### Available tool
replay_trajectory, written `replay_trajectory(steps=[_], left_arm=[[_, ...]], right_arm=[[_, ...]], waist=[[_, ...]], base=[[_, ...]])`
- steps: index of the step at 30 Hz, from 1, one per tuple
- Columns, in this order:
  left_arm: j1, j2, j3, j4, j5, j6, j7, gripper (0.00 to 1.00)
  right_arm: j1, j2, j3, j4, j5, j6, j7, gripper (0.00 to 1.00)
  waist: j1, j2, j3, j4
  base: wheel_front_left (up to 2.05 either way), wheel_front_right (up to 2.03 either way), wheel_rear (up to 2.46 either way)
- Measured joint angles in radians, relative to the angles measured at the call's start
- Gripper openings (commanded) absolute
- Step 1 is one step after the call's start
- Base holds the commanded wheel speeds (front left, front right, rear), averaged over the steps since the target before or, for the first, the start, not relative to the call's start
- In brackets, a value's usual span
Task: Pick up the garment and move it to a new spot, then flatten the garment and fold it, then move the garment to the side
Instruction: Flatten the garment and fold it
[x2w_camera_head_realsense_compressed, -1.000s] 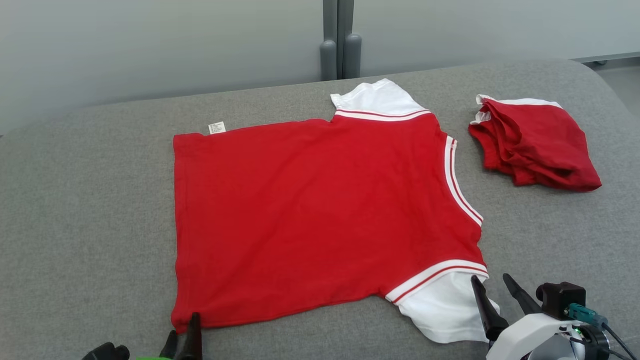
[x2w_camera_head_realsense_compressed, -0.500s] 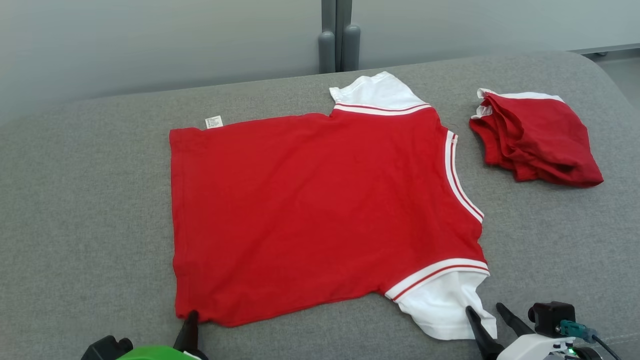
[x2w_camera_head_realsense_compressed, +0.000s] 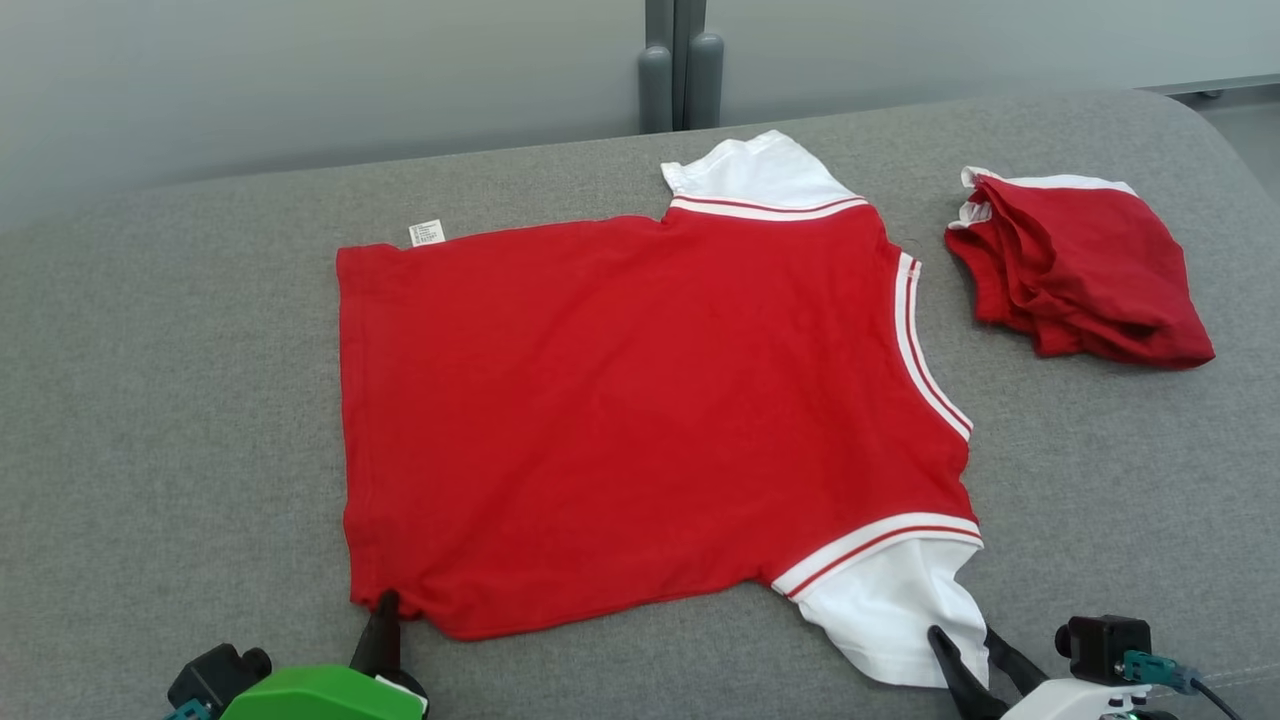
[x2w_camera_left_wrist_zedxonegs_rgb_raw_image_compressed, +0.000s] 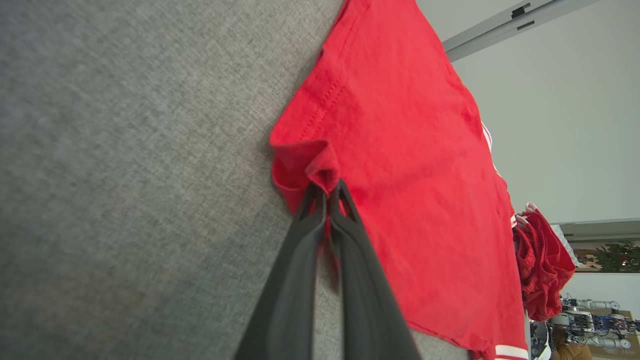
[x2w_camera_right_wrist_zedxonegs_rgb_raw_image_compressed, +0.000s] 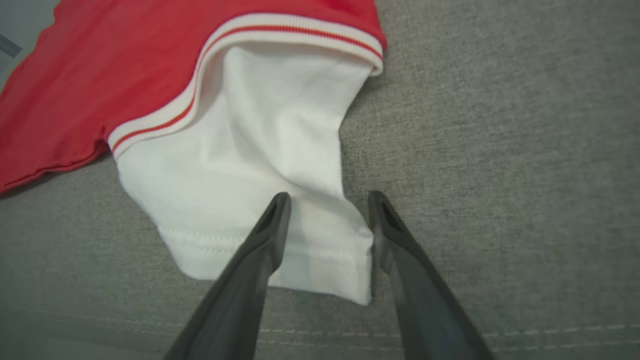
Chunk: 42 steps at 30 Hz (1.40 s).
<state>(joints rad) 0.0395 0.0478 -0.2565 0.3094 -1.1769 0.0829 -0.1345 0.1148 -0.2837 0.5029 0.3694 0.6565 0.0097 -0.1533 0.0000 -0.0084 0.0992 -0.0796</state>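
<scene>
A red T-shirt (x2w_camera_head_realsense_compressed: 640, 400) with white sleeves lies spread flat on the grey padded surface (x2w_camera_head_realsense_compressed: 170, 400), its neck toward the right. My left gripper (x2w_camera_head_realsense_compressed: 385, 605) is shut on the shirt's near-left hem corner, which is bunched into a small fold at the fingertips (x2w_camera_left_wrist_zedxonegs_rgb_raw_image_compressed: 327, 187). My right gripper (x2w_camera_head_realsense_compressed: 965, 640) is open. Its two fingers straddle the outer corner of the near white sleeve (x2w_camera_right_wrist_zedxonegs_rgb_raw_image_compressed: 250, 150), one fingertip (x2w_camera_right_wrist_zedxonegs_rgb_raw_image_compressed: 277, 205) over the cloth and the other on the grey surface just beside it.
A second red garment (x2w_camera_head_realsense_compressed: 1080, 265), folded into a bundle, lies at the far right of the surface; it also sits beyond the shirt in the left wrist view (x2w_camera_left_wrist_zedxonegs_rgb_raw_image_compressed: 542, 265). A grey post (x2w_camera_head_realsense_compressed: 680, 70) and wall stand behind. The surface's rounded edge runs along the back.
The head camera has shifted slightly. The hem corner at my left gripper has drawn inward and bunched. My right gripper has dropped lower, its fingers narrower and now astride the sleeve's corner.
</scene>
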Motion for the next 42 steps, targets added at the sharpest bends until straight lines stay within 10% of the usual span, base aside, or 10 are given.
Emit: replay_trajectory(steps=[2, 21, 42], left_arm=[[-0.002, 0.0, -0.003, 0.003, 0.002, -0.004, -0.007, 0.0], [-0.113, -0.001, 0.007, -0.025, 0.023, -0.046, -0.056, 0.0], [-0.395, -0.007, -0.008, 0.22, 0.111, 0.005, -0.051, 0.0]], right_arm=[[0.0, 0.0, 0.0, -0.001, 0.0, 0.003, 0.005, 0.0], [-0.149, -0.021, -0.123, -0.157, 0.124, 0.068, 0.013, 0.0], [-0.505, 0.036, -0.118, 0.128, 0.182, 0.04, 0.252, 0.0]], waist=[[0.0, 0.0, 0.001, -0.001], [0.0, 0.0, 0.023, -0.003], [0.0001, 0.0, 0.158, 0.057]], base=[[0.0, 0.0, 0.0], [0.0, 0.0, 0.0], [0.0, 0.0, 0.0]])
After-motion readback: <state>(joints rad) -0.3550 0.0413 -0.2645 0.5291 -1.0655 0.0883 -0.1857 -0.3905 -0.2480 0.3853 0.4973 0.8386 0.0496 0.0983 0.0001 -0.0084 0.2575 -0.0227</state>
